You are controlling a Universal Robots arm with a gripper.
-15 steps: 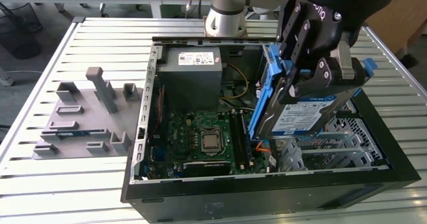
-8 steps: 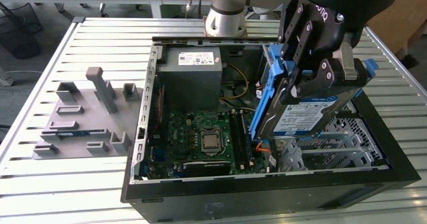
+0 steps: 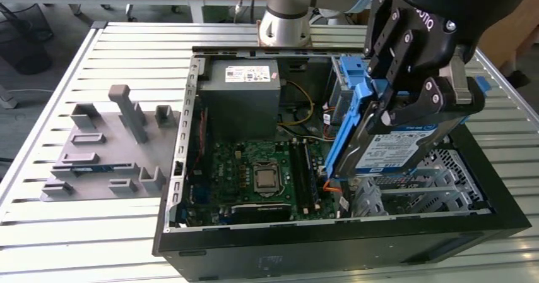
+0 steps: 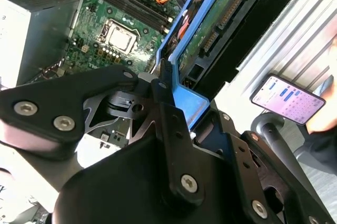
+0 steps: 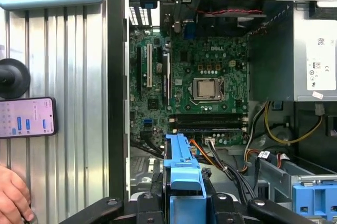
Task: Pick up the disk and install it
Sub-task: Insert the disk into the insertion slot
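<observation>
Exterior view: the gripper (image 3: 425, 103) hangs over the open computer case (image 3: 337, 239), its jaws clamped on the disk (image 3: 404, 147). The black fingers hide the disk's upper part, leaving the blue-and-white label and one blue side rail visible. The disk is held on edge and tilted, above the metal drive cage (image 3: 421, 188) at the exterior view's right of the case. Whether its lower edge touches the cage cannot be told.

Inside the case lie the motherboard (image 3: 261, 169) and, behind it, the grey power-supply box (image 3: 244, 96). The picture's lower edge lies just below the case front.

On the slatted counter (image 3: 84, 232), at the exterior view's left of the case, stands a grey fixture (image 3: 105, 147); its contents are hard to make out.

Second wrist view: the disk's circuit-board face (image 4: 216, 19) shows between blue rails, and the linkage covers its near end.

First wrist view: a phone (image 5: 27, 117) lies on the counter beside the case, and a hand (image 5: 13, 197), cut off at the corner, is near it.
</observation>
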